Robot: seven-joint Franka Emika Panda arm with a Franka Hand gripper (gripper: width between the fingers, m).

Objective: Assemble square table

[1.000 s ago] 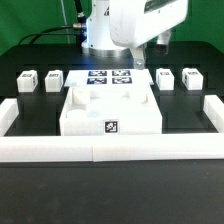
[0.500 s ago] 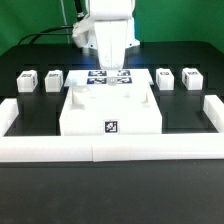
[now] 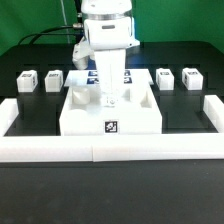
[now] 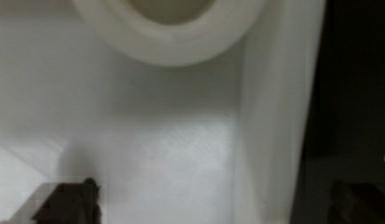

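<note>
Four leg posts point(image 3: 53, 78) stand loose on the worktop point(image 3: 35, 110), two at the exterior view's left and two at its right. None is fitted, so the assembly looks to be at its opening step: getting hold of the tabletop point(image 3: 85, 118). That white square lies in the middle, just behind the border wall point(image 3: 150, 150). The end effector point(image 3: 110, 100) hangs low over its rear-centre part. In the wrist view both dark fingers show, one over white plastic near a round corner hole point(image 4: 171, 15) and the tabletop's edge. The fingers seem spread with nothing pinched, though the other is dim in shadow. The next move, I judge, calls for closing squarely on that edge. The wall leaves little room to slide the tabletop forward, and the posts stand well apart from the arm.
</note>
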